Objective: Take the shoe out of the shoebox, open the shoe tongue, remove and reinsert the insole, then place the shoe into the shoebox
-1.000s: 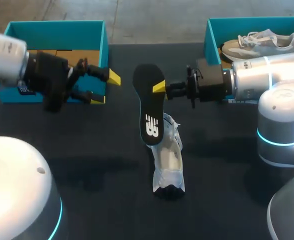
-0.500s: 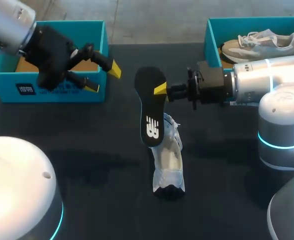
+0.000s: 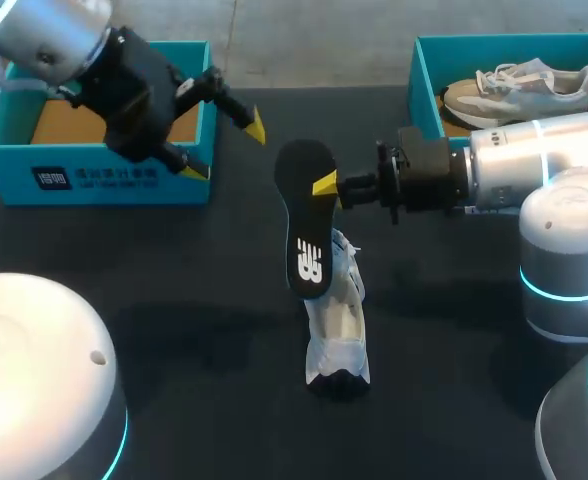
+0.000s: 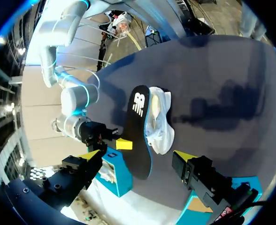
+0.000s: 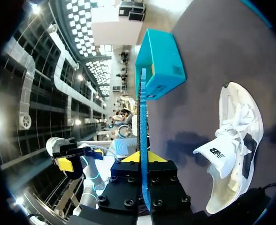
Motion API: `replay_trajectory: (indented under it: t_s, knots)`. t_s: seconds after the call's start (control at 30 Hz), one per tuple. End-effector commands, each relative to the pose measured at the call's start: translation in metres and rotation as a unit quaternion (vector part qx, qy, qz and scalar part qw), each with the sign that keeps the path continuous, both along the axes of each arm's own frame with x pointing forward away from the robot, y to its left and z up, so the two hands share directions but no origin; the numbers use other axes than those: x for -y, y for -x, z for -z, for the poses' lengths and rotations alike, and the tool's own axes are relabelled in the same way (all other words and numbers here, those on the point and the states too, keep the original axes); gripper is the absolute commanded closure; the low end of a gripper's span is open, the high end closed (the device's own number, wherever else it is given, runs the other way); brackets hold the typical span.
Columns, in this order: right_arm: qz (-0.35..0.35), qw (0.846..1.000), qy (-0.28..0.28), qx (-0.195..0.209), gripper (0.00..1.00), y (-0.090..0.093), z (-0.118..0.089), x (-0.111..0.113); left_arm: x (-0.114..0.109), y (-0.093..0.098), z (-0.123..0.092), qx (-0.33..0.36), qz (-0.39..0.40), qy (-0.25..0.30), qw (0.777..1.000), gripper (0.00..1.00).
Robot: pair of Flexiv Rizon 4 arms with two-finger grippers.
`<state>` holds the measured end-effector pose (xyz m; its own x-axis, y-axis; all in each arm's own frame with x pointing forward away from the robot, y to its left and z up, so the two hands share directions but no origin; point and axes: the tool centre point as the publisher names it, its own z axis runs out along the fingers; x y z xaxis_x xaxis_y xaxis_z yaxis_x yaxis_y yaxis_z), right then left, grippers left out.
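Note:
My right gripper (image 3: 326,185) is shut on the toe end of a black insole (image 3: 304,220) and holds it above the table. The insole's heel end hangs over the white shoe (image 3: 336,325), which lies on the black table with its opening up. In the right wrist view the insole (image 5: 143,131) stands edge-on between the fingers of that gripper (image 5: 143,157), with the shoe (image 5: 232,150) beside it. My left gripper (image 3: 226,150) hangs open left of the insole, in front of the empty teal shoebox (image 3: 104,178). In the left wrist view the insole (image 4: 139,112) and the shoe (image 4: 160,122) lie ahead of its spread fingers.
A second teal shoebox (image 3: 426,70) at the back right holds a grey shoe (image 3: 519,85). The right arm's white body (image 3: 564,240) stands at the table's right side, and a white dome (image 3: 34,380) of the left arm fills the front left corner.
My left gripper has turned roughly in place near the left shoebox, staying open. The right gripper and the insole have shifted only slightly.

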<state>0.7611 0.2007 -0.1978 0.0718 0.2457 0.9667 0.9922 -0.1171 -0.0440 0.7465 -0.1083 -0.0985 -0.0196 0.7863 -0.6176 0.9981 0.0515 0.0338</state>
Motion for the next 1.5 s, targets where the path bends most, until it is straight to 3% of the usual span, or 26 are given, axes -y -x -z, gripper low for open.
replay_trajectory:
  t_s: [0.03, 0.27, 0.47, 0.67, 0.97, 1.5]
  knots:
    - [0.005, 1.0, 0.003, -0.001, 1.0, 0.006, 0.003, 0.004, 0.019, -0.017, -0.001, -0.025, -0.01, -0.064, 0.998, 0.0]
    - [0.009, 1.0, 0.021, -0.006, 1.0, 0.009, 0.012, 0.004, 0.027, -0.036, 0.014, -0.076, -0.05, -0.098, 0.991, 0.0]
    - [-0.001, 1.0, 0.027, -0.003, 1.0, 0.008, 0.016, -0.002, 0.035, -0.041, 0.016, -0.103, -0.056, -0.118, 0.986, 0.0]
    - [-0.013, 0.999, 0.029, -0.008, 1.0, 0.01, 0.021, -0.003, 0.041, -0.041, 0.015, -0.088, -0.054, -0.175, 0.979, 0.0]
    - [-0.024, 0.999, 0.03, -0.021, 1.0, 0.012, 0.034, -0.002, 0.046, -0.041, 0.008, -0.058, -0.017, -0.218, 0.974, 0.0]
    - [-0.024, 0.999, 0.03, -0.021, 1.0, 0.012, 0.034, -0.002, 0.048, -0.039, 0.002, -0.038, 0.008, -0.237, 0.971, 0.0]
